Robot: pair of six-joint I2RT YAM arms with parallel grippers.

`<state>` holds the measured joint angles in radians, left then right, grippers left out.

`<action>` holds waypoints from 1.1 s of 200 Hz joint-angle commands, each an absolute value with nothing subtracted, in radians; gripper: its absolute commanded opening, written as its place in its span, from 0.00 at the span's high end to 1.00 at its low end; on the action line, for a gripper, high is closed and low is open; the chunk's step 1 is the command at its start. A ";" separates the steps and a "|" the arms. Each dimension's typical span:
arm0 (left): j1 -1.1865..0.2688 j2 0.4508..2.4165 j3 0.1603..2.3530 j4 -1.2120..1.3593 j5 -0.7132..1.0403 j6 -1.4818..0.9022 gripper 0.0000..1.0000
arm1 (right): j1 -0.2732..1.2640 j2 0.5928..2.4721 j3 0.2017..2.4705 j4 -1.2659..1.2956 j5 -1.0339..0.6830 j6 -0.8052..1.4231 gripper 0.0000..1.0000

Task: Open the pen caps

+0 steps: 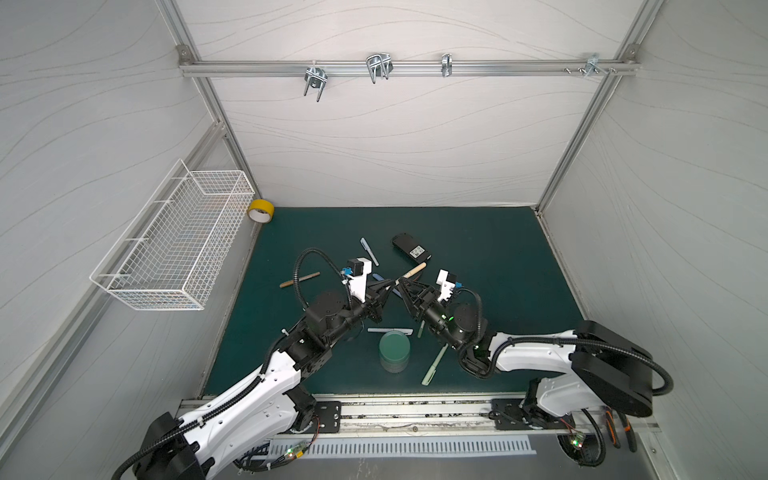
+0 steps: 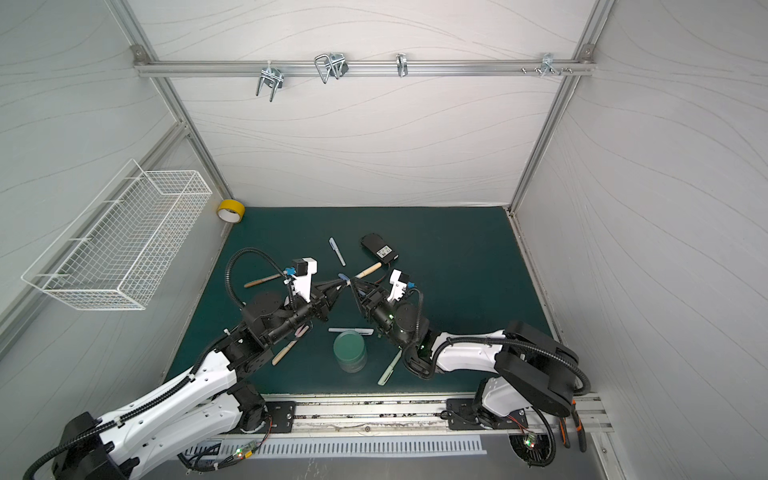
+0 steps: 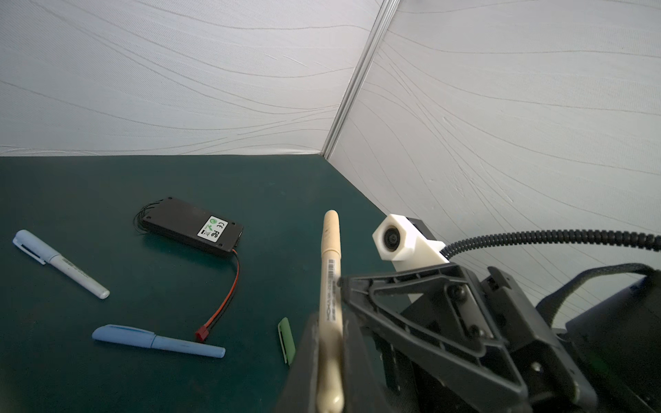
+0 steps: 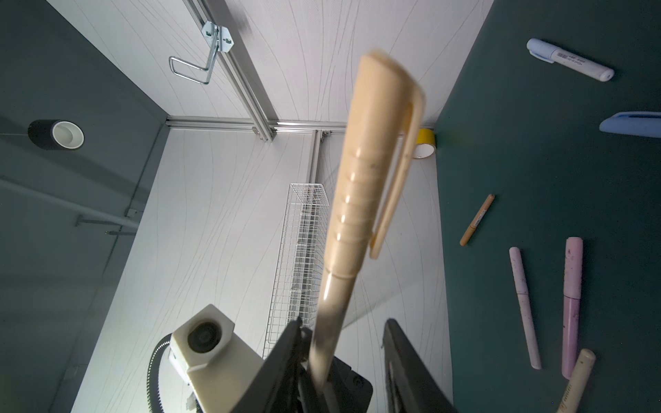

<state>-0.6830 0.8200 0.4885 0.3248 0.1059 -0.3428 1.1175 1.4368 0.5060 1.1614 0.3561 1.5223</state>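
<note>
- Dark-green mat (image 1: 478, 291) covers the floor of the cell, and a black battery pack (image 1: 411, 249) with a red wire lies flat on it toward the back.
- White panels (image 1: 395, 145) with faint wavy lines close in three sides. High behind the battery pack an aluminium rail (image 1: 498, 66) crosses the back wall, carrying metal hooks (image 1: 377, 66).
- Far left of the battery pack a white wire basket (image 1: 178, 245) hangs on the side wall. A yellow tape roll (image 1: 260, 211) sits in the mat's back corner just past it.
- Just in front of the battery pack the tan pen (image 1: 414, 270) is held off the mat. Its tan cap (image 4: 375, 161) is still on, and the capped end points toward the pack.
- The left gripper (image 1: 390, 286) is pinched tight on the pen's uncapped end.
- The right gripper (image 4: 339, 332) straddles the barrel with its jaws parted: one finger is against the pen and the other stands clear of it.
- Left of the battery pack a blue-capped white pen (image 1: 369, 251) lies on the mat, with a brown pen (image 1: 300, 279) farther left.
- Well in front of the battery pack stands a round translucent green container (image 1: 394, 351). A pale pen (image 1: 390, 331) lies just behind it and a green pen (image 1: 434, 365) lies to its right.
</note>
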 commanded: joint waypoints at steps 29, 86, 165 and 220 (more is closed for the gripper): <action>-0.686 0.804 0.490 0.381 0.110 -0.330 1.00 | 1.123 1.504 0.553 1.301 0.408 1.595 0.66; -0.687 0.804 0.485 0.376 0.110 -0.330 1.00 | 1.121 1.549 0.582 1.341 0.403 1.599 0.81; -0.686 0.765 0.489 0.312 0.030 -0.347 0.50 | 0.919 1.332 0.538 0.924 0.158 1.429 1.00; -0.686 0.773 0.494 0.297 0.026 -0.343 0.47 | 0.678 1.070 0.696 0.121 -0.138 0.769 1.00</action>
